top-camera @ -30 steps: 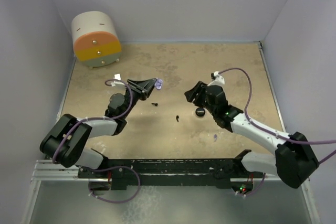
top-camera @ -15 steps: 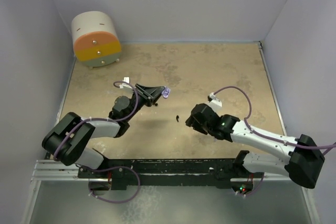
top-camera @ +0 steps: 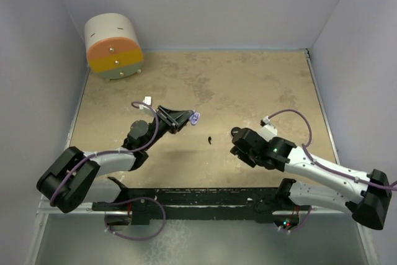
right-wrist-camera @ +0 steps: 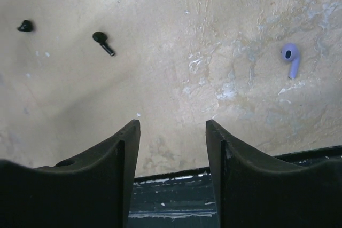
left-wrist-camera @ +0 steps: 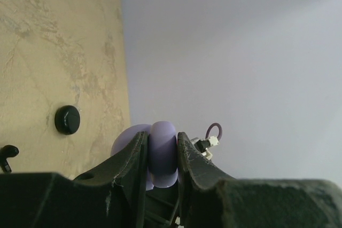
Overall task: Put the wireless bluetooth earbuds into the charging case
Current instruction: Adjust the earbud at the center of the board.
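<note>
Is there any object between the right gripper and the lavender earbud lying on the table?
Nothing visible does. The right gripper is open and empty, and only tabletop lies between it and the lavender earbud.

The left arm (top-camera: 108, 156) and right arm (top-camera: 322, 170) are black with white links; 1 thin purple cable (top-camera: 286, 111) on each.

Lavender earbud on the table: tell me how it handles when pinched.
The lavender earbud looks tiny and smooth, so probably light and slippery. Its rounded head and thin stem may let it pivot when pinched.
</note>
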`<state>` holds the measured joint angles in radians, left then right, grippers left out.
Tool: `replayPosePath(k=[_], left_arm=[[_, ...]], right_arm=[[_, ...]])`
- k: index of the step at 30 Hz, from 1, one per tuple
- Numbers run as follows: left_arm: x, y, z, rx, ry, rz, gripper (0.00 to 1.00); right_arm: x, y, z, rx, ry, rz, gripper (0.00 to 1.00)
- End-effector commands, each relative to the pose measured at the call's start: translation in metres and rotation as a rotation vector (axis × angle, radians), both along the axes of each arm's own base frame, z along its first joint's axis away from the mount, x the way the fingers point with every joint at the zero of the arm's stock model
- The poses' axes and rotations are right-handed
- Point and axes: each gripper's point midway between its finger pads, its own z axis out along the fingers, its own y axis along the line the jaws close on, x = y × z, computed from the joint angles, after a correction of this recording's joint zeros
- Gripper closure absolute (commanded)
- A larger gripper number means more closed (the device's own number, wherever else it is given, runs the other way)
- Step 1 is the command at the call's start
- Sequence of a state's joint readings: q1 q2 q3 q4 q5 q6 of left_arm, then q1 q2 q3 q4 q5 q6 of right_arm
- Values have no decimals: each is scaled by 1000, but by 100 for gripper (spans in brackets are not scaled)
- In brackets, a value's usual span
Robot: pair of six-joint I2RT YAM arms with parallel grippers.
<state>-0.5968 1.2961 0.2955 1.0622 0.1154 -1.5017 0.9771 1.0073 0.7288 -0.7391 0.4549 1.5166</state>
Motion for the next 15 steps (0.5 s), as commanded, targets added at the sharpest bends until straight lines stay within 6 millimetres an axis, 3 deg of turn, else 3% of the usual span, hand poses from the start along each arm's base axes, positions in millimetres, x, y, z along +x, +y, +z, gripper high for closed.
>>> replayPosePath(k=[1,9,15], left_arm=[[-9,-5,7,5,-50,-44,100],[-15,-14,4,-16,-52,-102,100],[-17,-20,5,-13,-54,-135,100]], right_arm=[[1,-11,22,46,-61,-50,45],[18,-34,14,7,-40,-114,41],[55,-49,4,-75,-30,-146,35]])
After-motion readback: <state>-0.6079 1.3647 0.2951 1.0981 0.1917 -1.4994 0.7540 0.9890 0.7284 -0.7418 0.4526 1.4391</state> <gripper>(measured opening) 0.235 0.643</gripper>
